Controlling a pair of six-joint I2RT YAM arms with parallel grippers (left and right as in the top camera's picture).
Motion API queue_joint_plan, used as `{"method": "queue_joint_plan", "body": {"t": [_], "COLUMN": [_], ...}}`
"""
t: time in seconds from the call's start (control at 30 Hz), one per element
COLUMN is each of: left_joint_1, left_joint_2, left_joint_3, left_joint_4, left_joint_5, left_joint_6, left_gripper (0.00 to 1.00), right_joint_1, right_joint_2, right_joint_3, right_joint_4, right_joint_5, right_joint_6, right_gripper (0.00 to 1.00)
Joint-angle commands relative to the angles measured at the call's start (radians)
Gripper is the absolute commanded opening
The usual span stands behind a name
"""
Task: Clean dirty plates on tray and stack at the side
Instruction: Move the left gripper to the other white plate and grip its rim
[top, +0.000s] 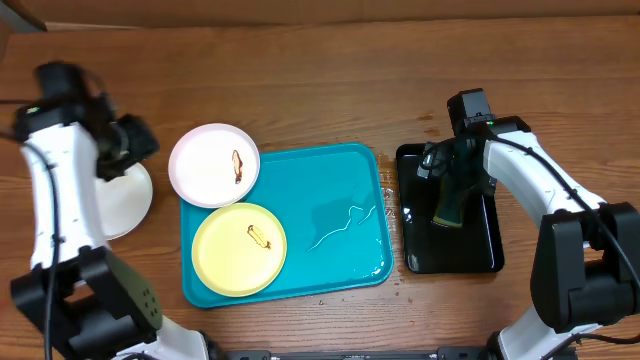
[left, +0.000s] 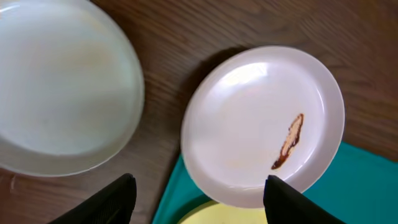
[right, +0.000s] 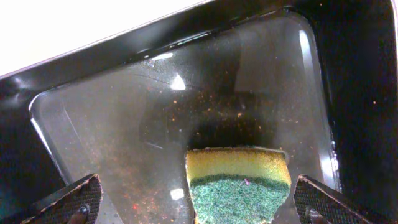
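The turquoise tray (top: 335, 190) lies mid-table. A pale yellow-green plate (top: 239, 249) with a small brown smear sits in its near left part. A white plate (top: 213, 165) with a brown smear rests over the tray's far left corner; it also shows in the left wrist view (left: 249, 143). Another white plate (top: 128, 200) lies on the table to the left, with no smear showing (left: 62, 87). My left gripper (top: 145, 142) is open and empty (left: 199, 202), above the gap between the two white plates. My right gripper (top: 455, 185) is open (right: 202, 208) over a yellow-and-green sponge (right: 239, 183).
A glossy black tray (top: 480, 250) stands right of the turquoise tray and holds the sponge (top: 447, 212); its wet floor (right: 155, 124) is speckled. Water streaks (top: 345, 225) lie on the turquoise tray's right half. Bare wooden table lies beyond and in front.
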Motion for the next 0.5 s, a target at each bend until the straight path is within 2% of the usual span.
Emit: {"method": "queue_joint_plan", "body": {"t": [0.0,0.27,0.47], "left_joint_1": [-0.069,-0.09,-0.082], "left_joint_2": [0.055,0.149,0.205], "left_joint_3": [-0.057,-0.061,-0.061], "left_joint_4": [0.036,0.077,0.103], "left_joint_5": [-0.067,-0.103,-0.114], "left_joint_6": [0.077,0.078,0.113], "left_gripper": [0.67,0.66,0.61], "right_joint_1": [-0.002,-0.002,-0.002], "right_joint_2": [-0.025,-0.025,-0.025], "right_joint_3": [-0.002,-0.002,-0.002], "right_joint_4": [0.002,0.002,0.002], "right_joint_5": [0.01,0.01,0.01], "right_joint_6": [0.0,0.0,0.0], "right_gripper": [1.0,1.0,1.0]}}
